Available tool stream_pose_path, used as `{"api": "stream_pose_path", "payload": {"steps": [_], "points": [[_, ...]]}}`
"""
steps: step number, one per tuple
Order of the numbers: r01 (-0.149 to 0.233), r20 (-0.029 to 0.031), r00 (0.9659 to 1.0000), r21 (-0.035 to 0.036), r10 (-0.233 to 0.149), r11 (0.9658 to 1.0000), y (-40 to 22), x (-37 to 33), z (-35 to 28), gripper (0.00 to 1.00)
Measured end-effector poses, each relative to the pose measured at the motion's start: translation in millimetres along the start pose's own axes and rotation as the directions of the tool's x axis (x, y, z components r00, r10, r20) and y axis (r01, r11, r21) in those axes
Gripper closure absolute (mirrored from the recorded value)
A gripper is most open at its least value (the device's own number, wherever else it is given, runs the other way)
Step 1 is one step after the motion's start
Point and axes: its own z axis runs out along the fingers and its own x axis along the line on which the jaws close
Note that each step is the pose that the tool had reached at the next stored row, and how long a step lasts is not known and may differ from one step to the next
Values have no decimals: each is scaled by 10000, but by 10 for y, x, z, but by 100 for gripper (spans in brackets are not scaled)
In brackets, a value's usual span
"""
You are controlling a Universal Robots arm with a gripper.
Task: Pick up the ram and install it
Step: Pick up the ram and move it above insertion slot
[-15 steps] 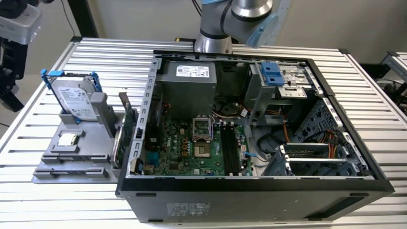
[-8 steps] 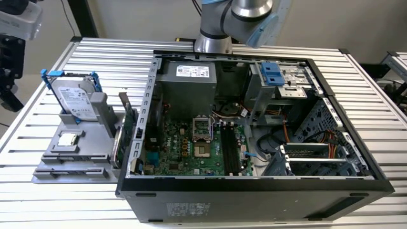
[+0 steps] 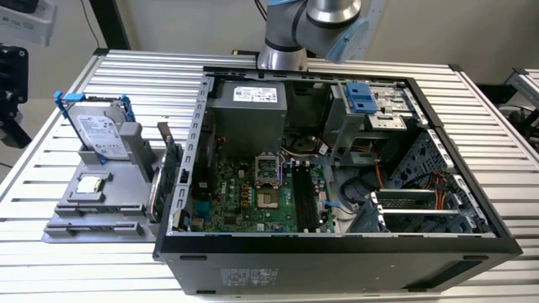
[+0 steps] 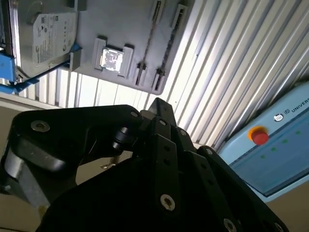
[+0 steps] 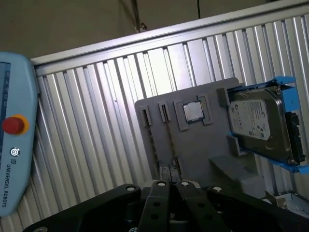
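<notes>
In the first wrist view the black end effector (image 5: 170, 200) sits nearest the lens, well above the grey parts holder (image 5: 193, 150). It is clenched.

The holder lies on the slatted surface (image 3: 84, 271) at the exterior view's left, just beside the open computer case (image 3: 337, 249). It keeps a processor chip (image 3: 88, 184) in a shallow pocket, a green expansion card (image 3: 173, 170) on edge, and, farther back, a hard drive (image 3: 100, 129) standing in a blue frame.

The ram (image 3: 154, 194) stands on edge in a long slot near the holder's front edge, not yet lifted. I judge it light, stiff and thin, and easily cracked by twisting. The long bare edges look like the place to pinch it, away from the contacts.

Farther in, the case holds the motherboard (image 3: 240, 189), whose black memory slots (image 3: 305, 201) look empty.
</notes>
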Motion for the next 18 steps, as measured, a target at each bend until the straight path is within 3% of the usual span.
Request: {"api": "stream_pose_path", "payload": {"steps": [2,5,7,10,18], "points": [[334,-25,9994,63,-333,9994,0,0,2,100],[732,-107,9973,204,-730,9971,0,0,7,100],[871,-118,9962,250,-868,9959,-1,0,15,100],[1137,-127,9935,378,-1133,9928,-1,0,24,100],[1207,-133,9927,392,-1202,9919,-1,1,32,100]]}}
